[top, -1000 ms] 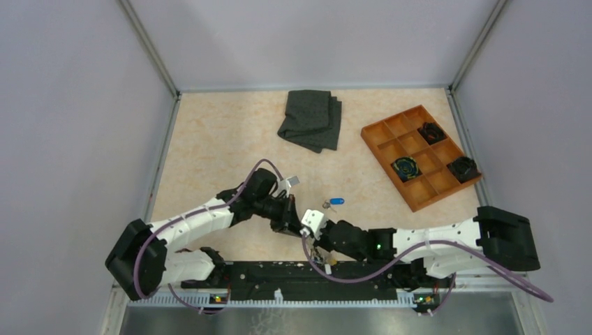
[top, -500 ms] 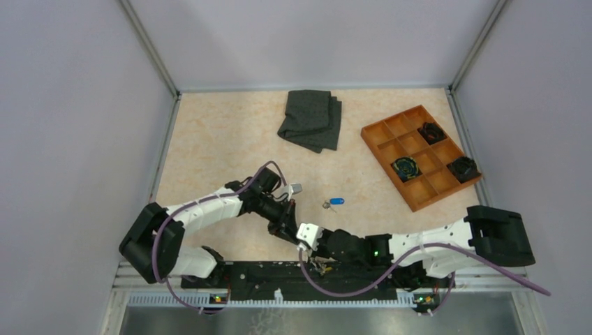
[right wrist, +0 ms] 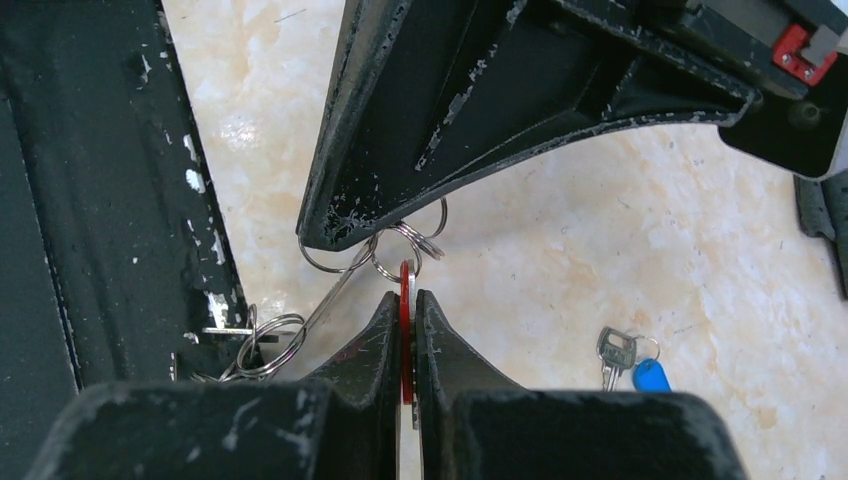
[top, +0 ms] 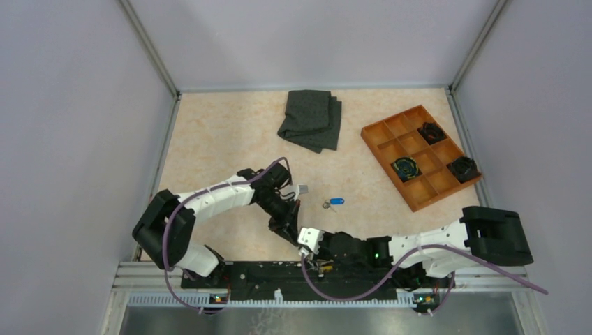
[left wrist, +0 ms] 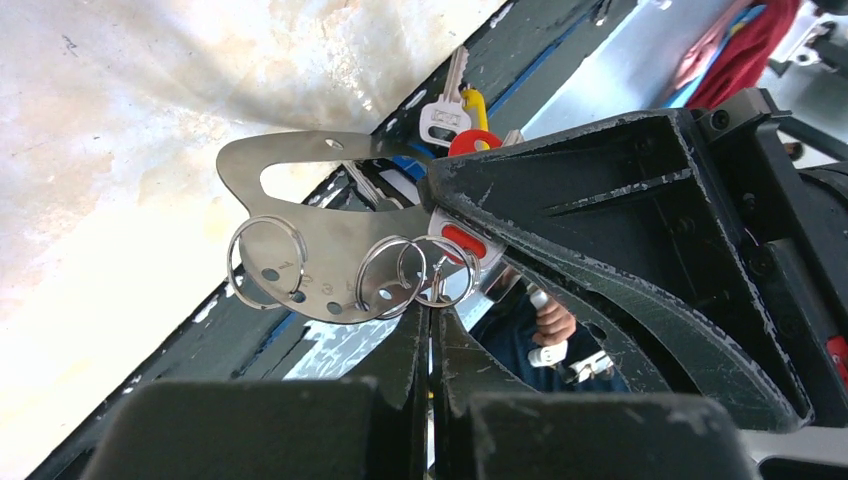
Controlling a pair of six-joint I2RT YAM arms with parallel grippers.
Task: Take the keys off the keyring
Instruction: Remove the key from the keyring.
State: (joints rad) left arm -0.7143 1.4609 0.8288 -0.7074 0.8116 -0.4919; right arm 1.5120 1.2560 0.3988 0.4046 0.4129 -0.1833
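The keyring (left wrist: pixel 320 270) is a flat metal loop carrying several small split rings. It hangs between both grippers at the table's near edge. My left gripper (left wrist: pixel 432 322) is shut on its lower edge among the rings; it also shows from above (top: pixel 290 227) and in the right wrist view (right wrist: pixel 335 228). My right gripper (right wrist: pixel 404 300) is shut on a red-headed key (right wrist: pixel 405 330) that hangs on one ring; it also shows from above (top: pixel 304 239). A yellow-headed key (left wrist: pixel 472 104) and a silver key (left wrist: pixel 447 115) show behind the loop. A blue-tagged key (top: pixel 336 202) lies loose on the table, also seen in the right wrist view (right wrist: pixel 640 372).
A folded dark grey cloth (top: pixel 311 120) lies at the back. An orange compartment tray (top: pixel 388 169) with black clumps stands at the right. The black base rail (top: pixel 265 273) runs right under the grippers. Walls close in the table on three sides.
Both grippers have moved together slightly toward the near edge with the keyring between them. The left arm's elbow has swung right. The blue-tagged key has not moved.
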